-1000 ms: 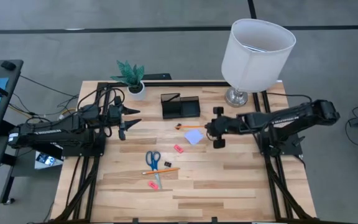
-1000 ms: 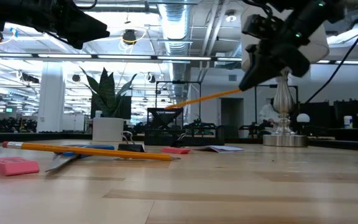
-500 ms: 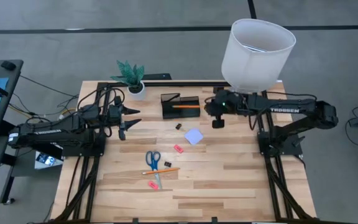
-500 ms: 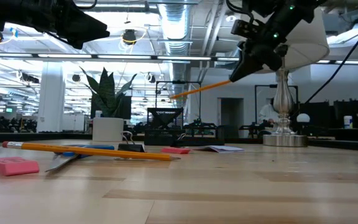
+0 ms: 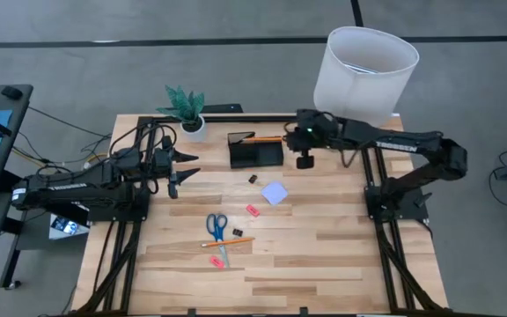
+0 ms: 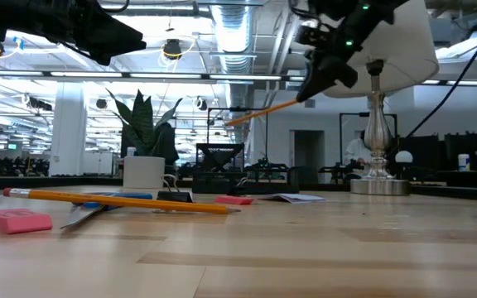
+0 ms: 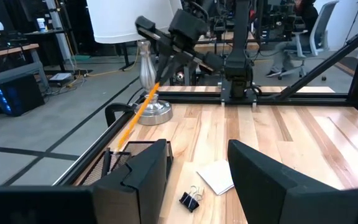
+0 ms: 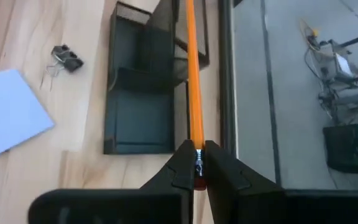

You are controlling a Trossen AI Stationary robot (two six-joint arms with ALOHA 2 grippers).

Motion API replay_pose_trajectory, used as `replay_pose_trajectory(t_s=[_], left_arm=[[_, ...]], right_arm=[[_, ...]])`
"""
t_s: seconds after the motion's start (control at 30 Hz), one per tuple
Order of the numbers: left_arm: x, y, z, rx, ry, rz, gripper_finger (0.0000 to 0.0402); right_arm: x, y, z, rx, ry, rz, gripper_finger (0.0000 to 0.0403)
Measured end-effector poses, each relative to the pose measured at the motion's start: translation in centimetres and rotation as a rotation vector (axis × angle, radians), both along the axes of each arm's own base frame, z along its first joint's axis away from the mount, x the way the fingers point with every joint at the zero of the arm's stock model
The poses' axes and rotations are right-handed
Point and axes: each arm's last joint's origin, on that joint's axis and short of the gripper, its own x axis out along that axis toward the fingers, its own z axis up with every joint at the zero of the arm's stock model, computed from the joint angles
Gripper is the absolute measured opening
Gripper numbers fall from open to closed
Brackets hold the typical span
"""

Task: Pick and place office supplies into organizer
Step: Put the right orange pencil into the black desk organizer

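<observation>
**Pencil hanging above the organizer**

The tabletop [image 5: 324, 255] is showing pale wooden planks inside a black frame. Beyond it, the low view is looking into a large room with ceiling pipes, strip lights and desks. A white lamp [image 5: 364, 75] is standing at the far right corner and a potted plant [image 5: 186, 109] at the far left.

The black mesh organizer [image 5: 255, 150] is sitting near the far edge, between plant and lamp, its taller cup section on the plant side. The right gripper [image 5: 298, 139] is hovering just beside its lamp-side end, pinching the eraser end of an orange pencil [image 8: 192, 81]; the pencil is stretching out over the organizer, raised clear of it in the low view. The left gripper [image 5: 186, 164] is waiting with its fingers spread, near the plant.

A pale lavender note pad [image 5: 275, 194] is lying mid-table, with a black clip [image 5: 253, 179] just beside it. Nearer the front, blue-handled scissors [image 5: 217, 228], a second pencil [image 5: 231, 240] and two pink erasers [image 5: 253, 210] are resting on the wood.
</observation>
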Motion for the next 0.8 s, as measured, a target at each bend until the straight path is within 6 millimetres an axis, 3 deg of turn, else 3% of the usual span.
replay_pose_trajectory(t_s=[0.33, 0.8], left_arm=[[0.0, 0.0, -0.2, -0.003, 0.018, 0.001, 0.0165], [0.0, 0.0, -0.2, -0.005, 0.023, 0.000, 0.0165]], right_arm=[[4.3, -2.6, -0.2, 0.022, 0.174, -0.001, 0.0016], [8.8, -5.1, 1.6, 0.006, 0.327, 0.039, 0.0019]])
